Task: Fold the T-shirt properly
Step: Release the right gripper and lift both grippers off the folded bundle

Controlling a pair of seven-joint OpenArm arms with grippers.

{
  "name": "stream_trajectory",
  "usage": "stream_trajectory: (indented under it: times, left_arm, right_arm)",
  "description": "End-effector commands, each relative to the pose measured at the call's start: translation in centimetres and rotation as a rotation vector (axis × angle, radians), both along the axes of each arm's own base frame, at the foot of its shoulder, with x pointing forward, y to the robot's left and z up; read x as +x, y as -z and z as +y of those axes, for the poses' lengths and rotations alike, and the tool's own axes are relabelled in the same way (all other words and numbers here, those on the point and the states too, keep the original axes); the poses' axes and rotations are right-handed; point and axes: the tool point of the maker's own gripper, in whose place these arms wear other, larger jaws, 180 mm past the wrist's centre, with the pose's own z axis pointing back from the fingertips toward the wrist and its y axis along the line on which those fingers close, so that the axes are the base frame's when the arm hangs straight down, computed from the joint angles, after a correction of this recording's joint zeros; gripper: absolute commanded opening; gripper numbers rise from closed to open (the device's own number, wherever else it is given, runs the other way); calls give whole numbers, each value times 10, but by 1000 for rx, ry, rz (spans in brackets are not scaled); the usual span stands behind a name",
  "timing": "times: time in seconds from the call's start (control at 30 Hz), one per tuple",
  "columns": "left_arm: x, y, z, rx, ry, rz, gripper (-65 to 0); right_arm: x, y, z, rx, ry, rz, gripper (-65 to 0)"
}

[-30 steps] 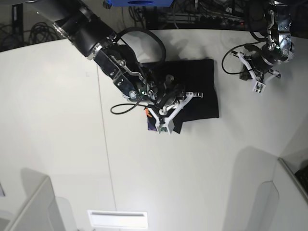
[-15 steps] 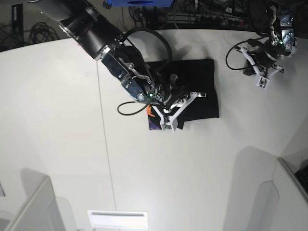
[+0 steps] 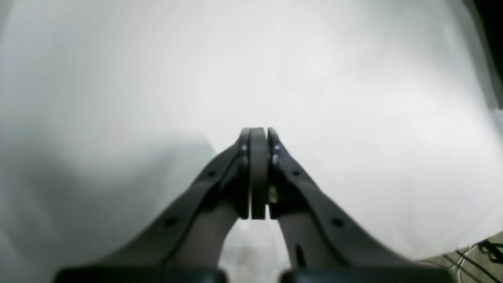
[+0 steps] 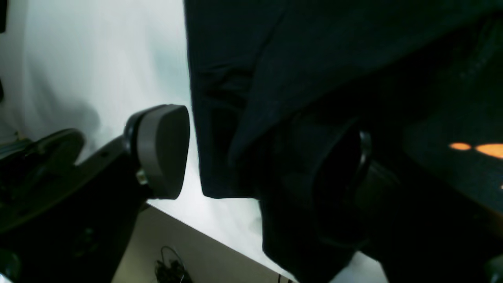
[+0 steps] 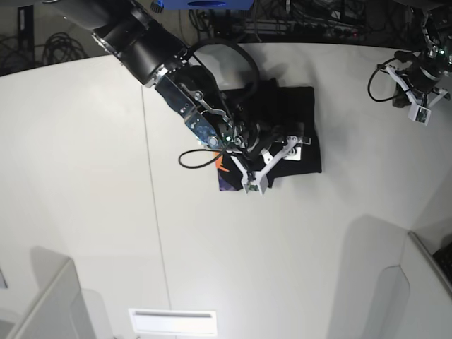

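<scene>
The black T-shirt (image 5: 293,113) lies folded on the white table (image 5: 85,176), with a bit of orange and purple print (image 5: 224,176) showing at its front left corner. My right gripper (image 5: 277,164) is well above the table, over the shirt, jaws wide apart. In the right wrist view the gripper (image 4: 263,129) has one grey pad (image 4: 161,151) over bare table, and black cloth (image 4: 275,78) drapes over the other finger; orange print (image 4: 483,149) shows at the right. My left gripper (image 5: 422,113) is far off at the back right, shut and empty (image 3: 257,135) above bare table.
Grey panels stand at the front left (image 5: 49,296) and front right (image 5: 424,282). A white slotted plate (image 5: 173,321) lies at the front edge. Cables and gear (image 5: 318,21) lie beyond the table's far edge. A thin seam (image 5: 152,212) runs across the table.
My left arm has drawn away to the back right corner. My right gripper has shifted right over the shirt and turned, and the front fold has bunched less.
</scene>
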Motion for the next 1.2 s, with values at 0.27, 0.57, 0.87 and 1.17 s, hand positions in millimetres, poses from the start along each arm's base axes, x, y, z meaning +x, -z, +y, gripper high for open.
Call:
stream_trajectory:
  times: [0.27, 0.57, 0.87, 1.17]
  left_arm:
    - [1, -8, 6, 16, 2, -18, -650]
    - [1, -8, 6, 16, 3, -19, -650]
    - [0, -8, 6, 15, 1, -18, -650]
    - [-2, -7, 6, 14, 0, -11, -650]
  right_arm:
    - [7, -27, 26, 59, -62, -75, -174]
    - [16, -19, 36, 11, -92, -113, -174]
    - [9, -16, 57, -47, -194, -200, -174]
    - [16, -40, 74, 21, -222, -245, -174]
